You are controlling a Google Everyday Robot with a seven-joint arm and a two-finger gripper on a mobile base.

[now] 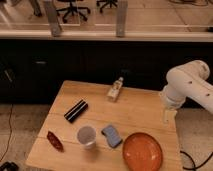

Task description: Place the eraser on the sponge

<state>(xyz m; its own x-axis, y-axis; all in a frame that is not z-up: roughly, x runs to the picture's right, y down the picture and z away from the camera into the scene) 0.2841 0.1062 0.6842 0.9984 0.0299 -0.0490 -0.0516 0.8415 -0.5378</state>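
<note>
The eraser (76,110), a flat black ridged bar, lies on the left middle of the wooden table (135,112), turned diagonally. The sponge (111,136), a small blue-grey block, rests nearer the front centre, to the right of the eraser and apart from it. My white arm (189,85) reaches in from the right. Its gripper (166,116) hangs at the table's right edge, pointing down, far from both the eraser and the sponge.
A clear cup (86,136) stands just left of the sponge. An orange plate (143,151) sits at the front right. A dark red pointed object (55,141) lies front left. A beige object (115,90) is at the back centre. A dark counter runs behind the table.
</note>
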